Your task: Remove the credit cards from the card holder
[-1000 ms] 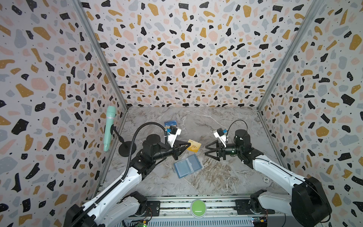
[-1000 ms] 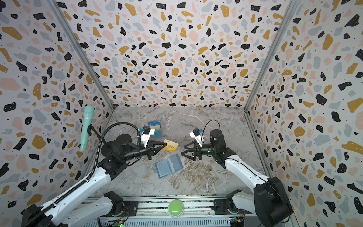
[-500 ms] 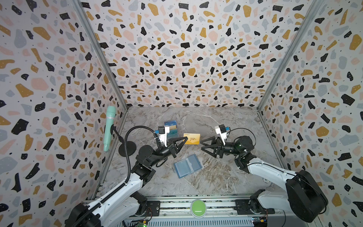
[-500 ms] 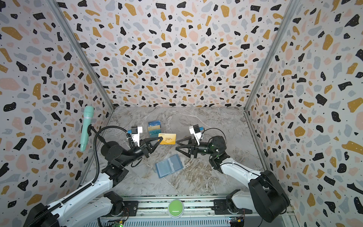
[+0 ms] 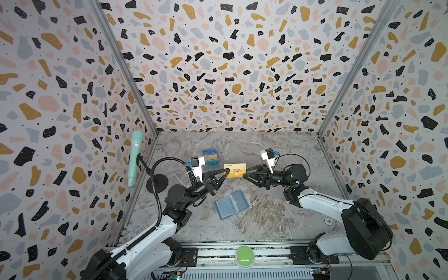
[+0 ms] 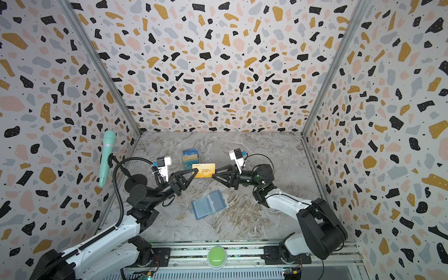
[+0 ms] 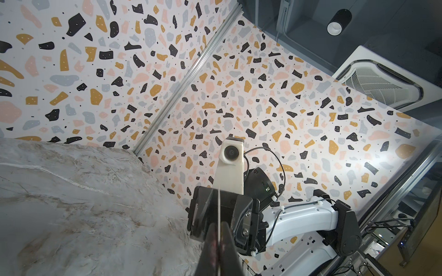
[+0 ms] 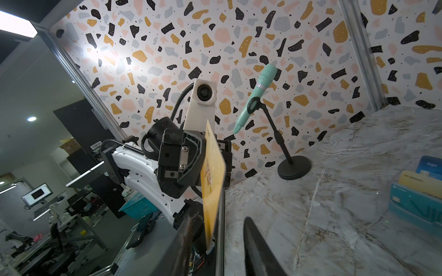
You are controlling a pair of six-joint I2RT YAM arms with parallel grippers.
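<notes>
- We see the yellow credit card (image 5: 235,170) in the air above the table (image 5: 286,150), out of the card holder and bridging both grippers.
- The left gripper (image 5: 228,171) is clamped tight on one short end. Left wrist view shows the card edge-on between the closed fingers (image 7: 229,248).
- The right gripper (image 5: 244,175) straddles the opposite end with its jaws partly apart. One finger (image 8: 186,239) is just beside the card, the other (image 8: 258,248) clear of it.
- The card holder (image 5: 231,204) lies spread open flat on the table, nearer the front than the held card. We cannot tell what its pockets hold.
- The clear tiered rack (image 8: 406,213) at the back holds three cards (image 5: 211,158): blue rear, tan middle, teal front.
</notes>
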